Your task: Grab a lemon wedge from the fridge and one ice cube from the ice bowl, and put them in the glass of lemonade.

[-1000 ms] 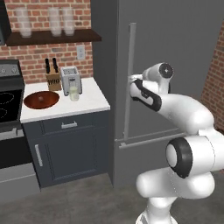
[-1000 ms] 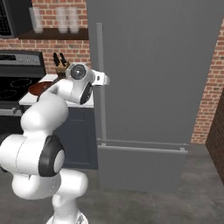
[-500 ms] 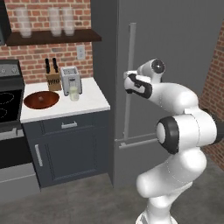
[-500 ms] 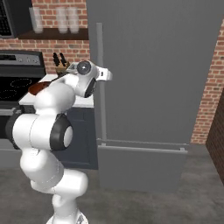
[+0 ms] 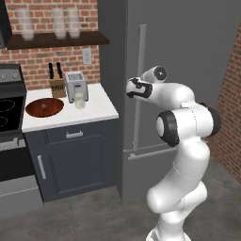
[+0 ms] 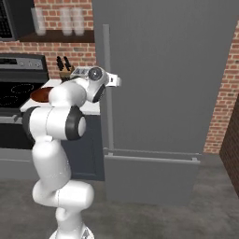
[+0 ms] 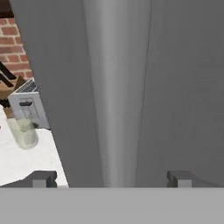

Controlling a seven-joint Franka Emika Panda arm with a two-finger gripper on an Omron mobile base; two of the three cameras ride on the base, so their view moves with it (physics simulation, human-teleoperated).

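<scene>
The tall dark-grey fridge (image 5: 188, 56) stands closed, and its long vertical bar handle (image 7: 116, 87) fills the middle of the hand view. My gripper (image 7: 113, 178) is open, with one fingertip on each side of the handle and neither touching it. In the base views the gripper (image 5: 132, 89) (image 6: 116, 81) sits at the handle at mid height. The glass of lemonade (image 5: 80, 100) (image 7: 24, 131) stands on the white counter in front of the toaster. The wooden ice bowl (image 5: 44, 107) (image 6: 41, 94) lies to the left of the glass. The lemon wedge is hidden inside the fridge. The ice cube is too small to make out.
A toaster (image 5: 75, 85) and a knife block (image 5: 56, 84) stand at the back of the counter (image 5: 99, 110). A stove (image 5: 9, 113) adjoins it on the left. Frosted glasses (image 5: 59, 22) line a shelf above. A brick wall (image 5: 230, 103) flanks the fridge on the right.
The arm has straightened upward, and the hand has moved left onto the fridge handle. The gripper stayed open.
</scene>
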